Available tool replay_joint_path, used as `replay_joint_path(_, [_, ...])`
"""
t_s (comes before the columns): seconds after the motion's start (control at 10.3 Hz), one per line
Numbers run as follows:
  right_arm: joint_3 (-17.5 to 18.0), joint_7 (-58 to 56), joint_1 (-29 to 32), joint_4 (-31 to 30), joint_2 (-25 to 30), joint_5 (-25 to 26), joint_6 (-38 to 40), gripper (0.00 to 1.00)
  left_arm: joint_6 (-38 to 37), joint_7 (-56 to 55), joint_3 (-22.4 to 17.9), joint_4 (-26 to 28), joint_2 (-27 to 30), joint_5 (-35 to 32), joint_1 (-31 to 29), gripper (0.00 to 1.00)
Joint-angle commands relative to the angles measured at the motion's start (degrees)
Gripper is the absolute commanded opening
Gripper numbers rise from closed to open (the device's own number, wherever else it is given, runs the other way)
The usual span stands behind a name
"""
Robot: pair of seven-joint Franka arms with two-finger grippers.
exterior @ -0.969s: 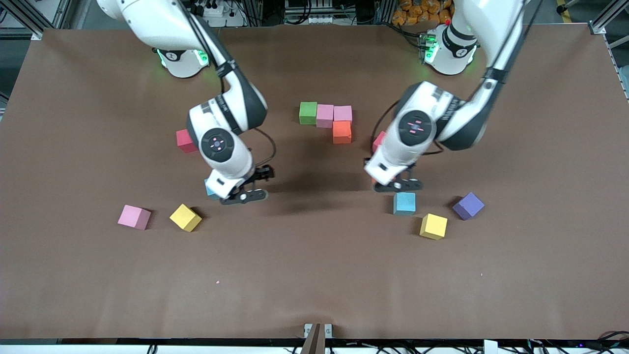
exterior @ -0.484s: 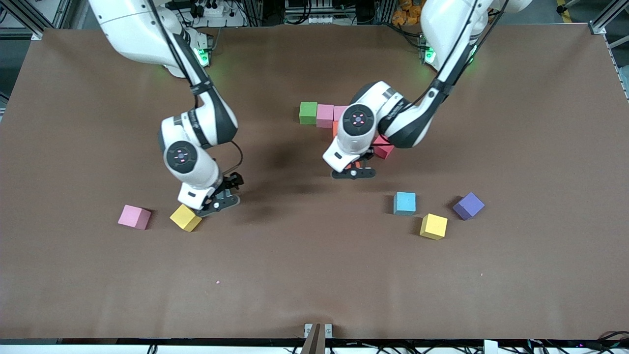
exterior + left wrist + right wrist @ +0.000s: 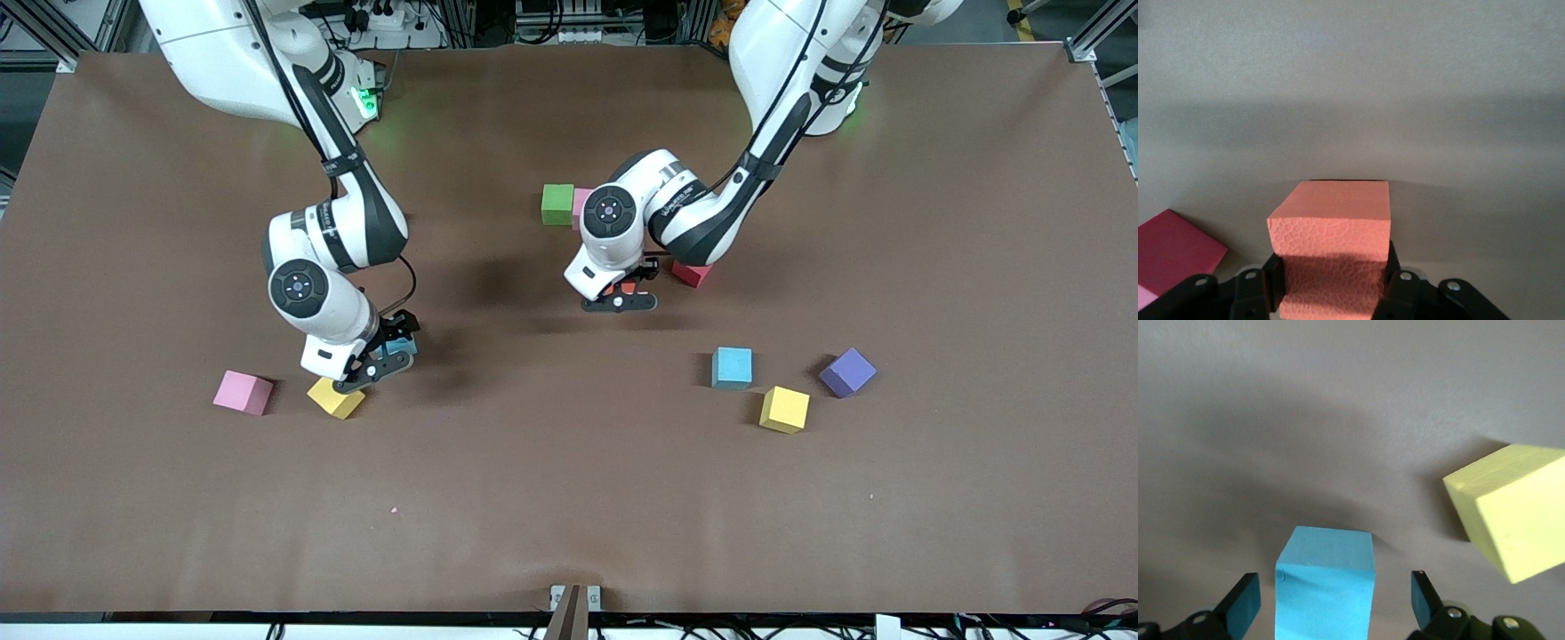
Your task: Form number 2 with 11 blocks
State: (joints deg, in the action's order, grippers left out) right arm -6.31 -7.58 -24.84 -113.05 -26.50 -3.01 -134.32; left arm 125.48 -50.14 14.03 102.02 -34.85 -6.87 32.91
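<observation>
we see a brown bench (image 3: 569, 498) with two white robot arms reaching down over it.

the left hand (image 3: 620, 298) is clamped on a small orange foam cube (image 3: 1331, 257); in the left wrist view the two black fingers (image 3: 1268, 287) press its sides. it hangs over bare bench just beside the started figure, where a green foam cube (image 3: 557, 204) and part of a pink foam cube (image 3: 582, 203) show; the left arm hides the rest of that row. a red foam cube (image 3: 691, 272) lies on the bench just beside this hand, toward the left arm's end.

the relation that matters: the unfinished digit lies farther from the front camera than the carried orange cube, close by, so we judge the next placement is a short set-down against the cubes already laid, edges squared.

the right hand (image 3: 375, 366) is over a light blue foam cube (image 3: 1325, 583), with its fingers spread on either side and clear gaps showing, so it grips nothing yet. a yellow foam cube (image 3: 336, 397) sits just beside it, nearer the front camera, and a second pink foam cube (image 3: 243, 393) lies farther toward the right arm's end.

well apart, toward the left arm's end, rest another light blue cube (image 3: 733, 367), another yellow cube (image 3: 784, 409) and a purple foam cube (image 3: 847, 372).
</observation>
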Motion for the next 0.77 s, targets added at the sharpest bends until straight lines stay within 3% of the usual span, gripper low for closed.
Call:
replay_joint_path(0.0, [0.69,-0.42,0.67,-6.03,1.62,0.81,-6.02,1.0,0.2,-3.03,-0.23,0.9,0.57,-1.39,0.4,0.41])
replay_joint_path(0.39, [0.69,-0.42,0.94,-6.66,1.62,0.81,-6.4,1.0,0.2,-3.83,-0.15,1.34,0.57,-1.39,1.63,0.4])
replay_joint_path(0.48, [0.69,-0.42,1.11,-6.66,1.62,0.81,-6.4,0.92,0.2,-3.91,-0.15,1.34,0.57,-1.39,1.72,0.4])
replay_joint_path(0.68, [0.69,-0.24,1.11,-6.57,1.71,0.37,-6.13,0.43,0.2,-4.0,-0.15,1.51,0.48,-1.39,1.81,0.4])
